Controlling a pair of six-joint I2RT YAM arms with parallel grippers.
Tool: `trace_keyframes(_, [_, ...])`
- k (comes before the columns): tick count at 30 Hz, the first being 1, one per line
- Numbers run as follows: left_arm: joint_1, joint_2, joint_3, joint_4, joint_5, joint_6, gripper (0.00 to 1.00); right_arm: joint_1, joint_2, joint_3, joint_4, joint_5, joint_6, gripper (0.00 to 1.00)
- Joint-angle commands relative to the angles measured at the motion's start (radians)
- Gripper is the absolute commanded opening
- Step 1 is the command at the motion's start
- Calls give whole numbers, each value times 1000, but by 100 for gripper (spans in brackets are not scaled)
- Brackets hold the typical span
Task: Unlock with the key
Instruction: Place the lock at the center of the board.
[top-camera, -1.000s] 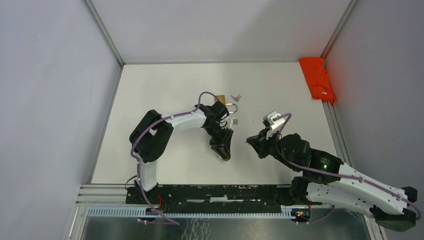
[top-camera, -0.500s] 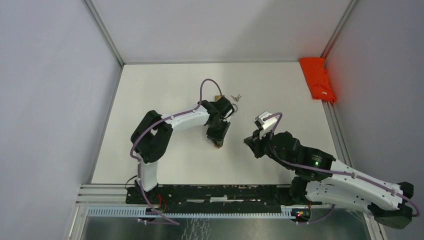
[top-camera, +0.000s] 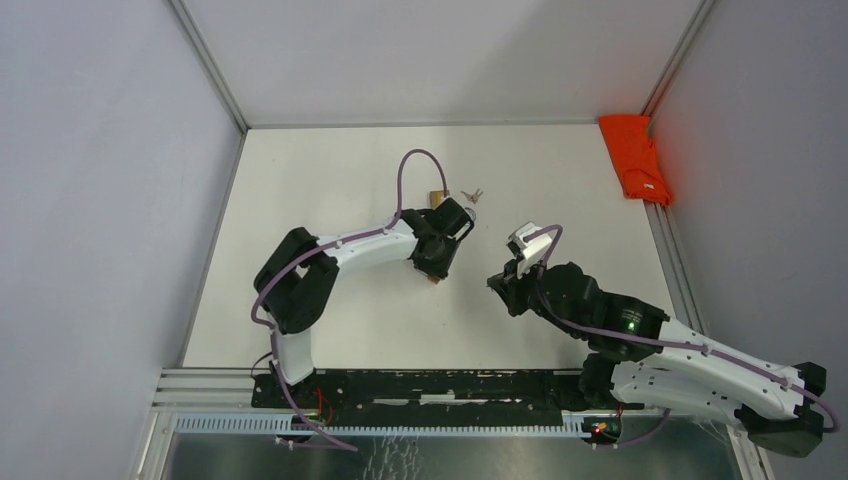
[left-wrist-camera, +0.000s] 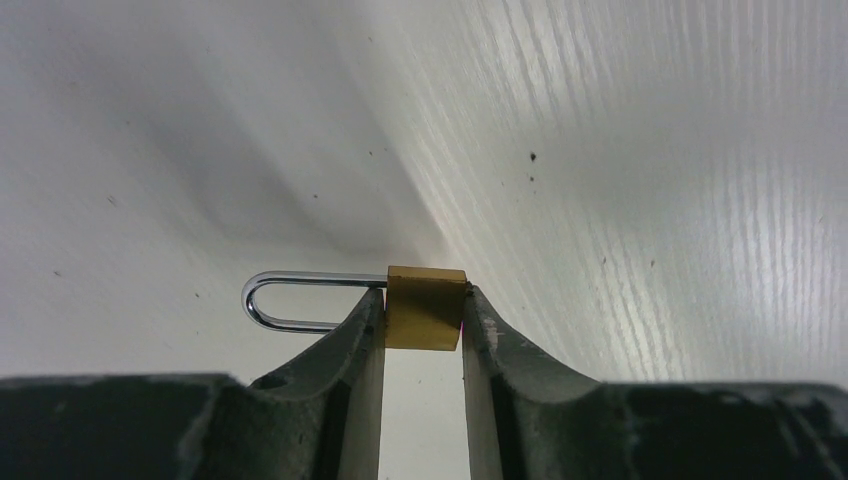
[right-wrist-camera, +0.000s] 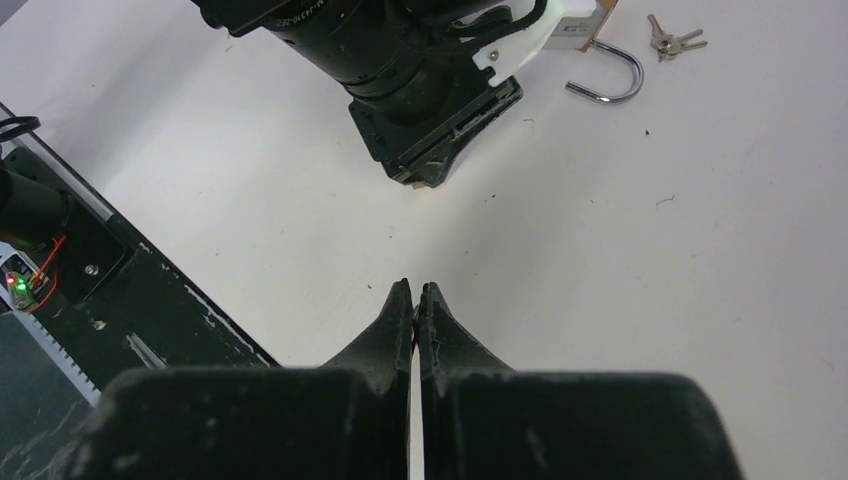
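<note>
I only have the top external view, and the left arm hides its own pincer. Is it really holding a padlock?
Observer: Yes. In the left wrist view the left pincer is clamped on the brass body of the padlock.
Operator: Where is its shackle?
Observer: The shackle sticks out sideways past one finger. Its lower end is hidden behind that finger.
Operator: Is the right pincer holding anything?
Observer: No. The right wrist view shows the right pincer shut with nothing between its fingers.
</note>
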Motion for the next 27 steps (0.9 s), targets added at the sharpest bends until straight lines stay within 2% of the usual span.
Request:
trace_keyframes(1, [4,23,52,72,-100,-151,6,0,0,55,-1,21,-10,0])
trace_keyframes(4, [5,59,88,88,-190,-278,6,1,-1,58,0,23,-10,0])
trace_keyframes(8, [8,61,56,146,-249,-449,5,1,-16,60,-20,34,-9,0])
trace_keyframes(12, [8,-4,-60,233,-321,-621,14,1,-37,63,-46,53,-13,0])
trace_keyframes(14, [4,-56,-123,299,-336,-655,27,0,-43,64,-55,58,-12,0])
trace_keyframes(15, [3,-80,-144,322,-345,-663,43,0,-46,63,-56,56,-12,0])
trace_keyframes(16, [-3,-106,-156,343,-362,-658,57,0,-46,62,-54,56,-13,0])
trace_keyframes(17, [-8,-122,-159,345,-387,-657,65,1,-46,61,-54,55,-14,0])
trace_keyframes(18, [-12,-134,-159,353,-401,-642,68,1,-44,63,-52,55,-15,0])
trace_keyframes(23, [-19,-181,-115,316,-479,-546,74,1,-40,56,-32,43,-11,0])
trace_keyframes(26, [-24,-219,-72,307,-489,-393,72,1,-36,58,-27,41,-10,0])
trace_keyframes(27, [-22,-232,-57,305,-467,-273,71,1,-34,62,-30,43,-11,0])
